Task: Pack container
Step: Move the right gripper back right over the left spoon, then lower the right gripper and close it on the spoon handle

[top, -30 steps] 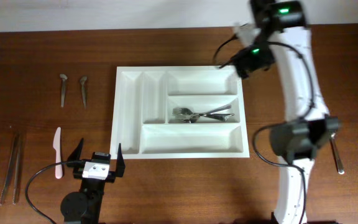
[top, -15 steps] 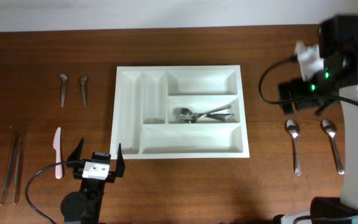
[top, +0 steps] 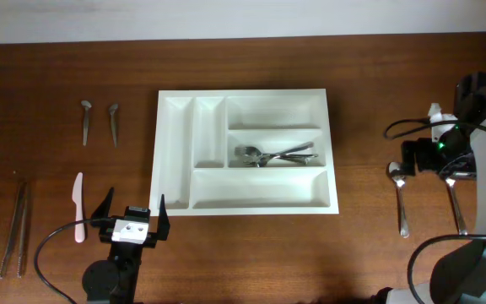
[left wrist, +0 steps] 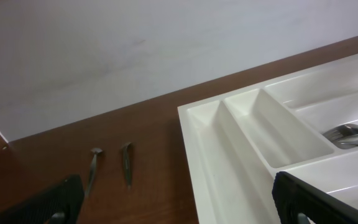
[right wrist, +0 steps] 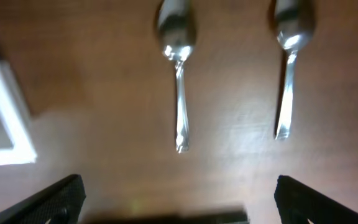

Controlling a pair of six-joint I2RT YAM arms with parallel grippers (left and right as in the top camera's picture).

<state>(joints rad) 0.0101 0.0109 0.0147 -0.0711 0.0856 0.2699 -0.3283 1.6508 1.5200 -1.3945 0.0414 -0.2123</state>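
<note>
While the left gripper [top: 133, 206] sits spread wide near the large white rectangular plastic cutlery tray [top: 164, 152], the right gripper [right wrist: 180, 190], equally released, hovers above two silver metal spoons [right wrist: 178, 74].

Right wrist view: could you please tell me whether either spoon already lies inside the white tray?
No, both spoons lie on the wooden table, outside the tray.

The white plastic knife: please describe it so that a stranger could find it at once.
Find the large white plastic cutlery tray mid-table. Left of it in the overhead view lies the white plastic knife. It is the only white utensil; its neighbours are grey metal.
</note>
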